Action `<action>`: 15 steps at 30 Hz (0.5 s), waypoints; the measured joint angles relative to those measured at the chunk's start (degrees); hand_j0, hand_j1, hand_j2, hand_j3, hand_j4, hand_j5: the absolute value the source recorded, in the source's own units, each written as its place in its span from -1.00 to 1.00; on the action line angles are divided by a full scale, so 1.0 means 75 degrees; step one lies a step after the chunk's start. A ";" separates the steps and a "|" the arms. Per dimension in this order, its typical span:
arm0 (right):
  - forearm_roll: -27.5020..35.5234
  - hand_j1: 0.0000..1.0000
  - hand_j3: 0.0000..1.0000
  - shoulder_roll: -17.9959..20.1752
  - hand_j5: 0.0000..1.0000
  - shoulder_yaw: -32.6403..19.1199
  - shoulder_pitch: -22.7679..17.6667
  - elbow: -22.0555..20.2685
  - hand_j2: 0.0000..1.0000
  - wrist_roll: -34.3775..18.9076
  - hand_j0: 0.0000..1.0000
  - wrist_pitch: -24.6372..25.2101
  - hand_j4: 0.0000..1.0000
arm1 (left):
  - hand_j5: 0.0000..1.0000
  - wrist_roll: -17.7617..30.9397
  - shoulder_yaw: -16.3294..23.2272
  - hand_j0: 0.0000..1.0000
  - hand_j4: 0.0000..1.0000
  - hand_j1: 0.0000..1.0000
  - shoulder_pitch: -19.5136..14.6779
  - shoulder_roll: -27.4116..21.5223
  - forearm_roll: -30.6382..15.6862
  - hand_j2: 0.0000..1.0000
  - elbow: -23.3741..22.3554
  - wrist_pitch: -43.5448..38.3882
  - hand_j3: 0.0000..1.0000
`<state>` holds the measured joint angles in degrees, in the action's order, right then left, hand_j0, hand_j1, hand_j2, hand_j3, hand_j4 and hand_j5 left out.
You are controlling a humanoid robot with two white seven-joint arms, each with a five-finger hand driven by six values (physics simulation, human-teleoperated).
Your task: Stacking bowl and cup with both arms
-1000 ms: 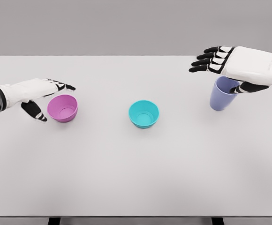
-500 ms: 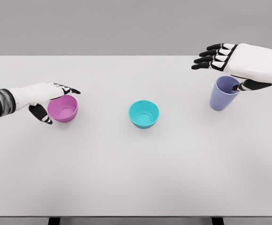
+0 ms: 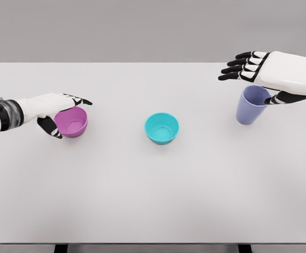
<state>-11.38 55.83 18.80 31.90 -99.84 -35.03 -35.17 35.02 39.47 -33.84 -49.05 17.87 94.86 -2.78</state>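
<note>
Pink bowl (image 3: 72,120) upright at our left hand (image 3: 51,107), fingers spread around its rim; teal bowl (image 3: 162,127) sits mid-tabletop (image 3: 153,184); right hand (image 3: 269,71) hovers open-fingered over the upright purple cup (image 3: 252,104).

Pink bowl (image 3: 71,122) upright, left; teal bowl (image 3: 162,128) centre; lavender cup (image 3: 251,104) upright, right

You are looking down on a broad white desk (image 3: 153,200) that fills nearly the whole view, its matte top evenly lit with only soft, faint shadows. Its far edge runs straight across the upper part of the view. Beyond that edge stands a plain grey wall (image 3: 142,29), bare and uniform. Along the bottom edge you can see 2 dark desk supports (image 3: 61,248) below the near rim.
</note>
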 measured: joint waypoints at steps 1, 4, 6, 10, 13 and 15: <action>-0.0003 1.00 1.00 0.0007 1.00 0.0007 -0.0164 0.0000 1.00 0.0000 1.00 -0.0002 1.00 | 1.00 0.0000 0.0004 1.00 1.00 1.00 0.0000 0.0009 0.0007 1.00 -0.0008 0.0001 1.00; -0.0001 1.00 1.00 0.0063 1.00 0.0015 -0.0270 0.0051 1.00 0.0000 1.00 -0.0001 1.00 | 1.00 0.0000 0.0052 1.00 1.00 1.00 0.0000 0.0023 0.0017 1.00 -0.0044 0.0003 1.00; -0.0003 1.00 1.00 0.0081 1.00 0.0023 -0.0305 0.0089 1.00 0.0000 1.00 -0.0001 1.00 | 1.00 0.0000 0.0079 1.00 1.00 1.00 0.0000 0.0035 0.0024 1.00 -0.0084 0.0004 1.00; -0.0004 1.00 1.00 0.0100 1.00 0.0034 -0.0551 0.0160 1.00 0.0000 1.00 -0.0001 1.00 | 1.00 0.0000 0.0133 1.00 1.00 1.00 0.0000 0.0058 0.0043 1.00 -0.0120 0.0004 1.00; -0.0007 1.00 1.00 0.0128 1.00 0.0023 -0.0434 0.0221 1.00 0.0000 1.00 0.0001 1.00 | 1.00 0.0000 0.0161 1.00 1.00 1.00 0.0000 0.0063 0.0061 1.00 -0.0129 0.0004 1.00; -0.0011 1.00 1.00 0.0140 1.00 0.0013 -0.0422 0.0270 1.00 0.0000 1.00 0.0001 1.00 | 1.00 0.0000 0.0169 1.00 1.00 1.00 0.0000 0.0068 0.0066 1.00 -0.0136 0.0004 1.00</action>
<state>-11.47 56.89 18.90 28.74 -97.82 -35.03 -35.17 35.02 40.74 -33.84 -48.54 18.36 93.84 -2.75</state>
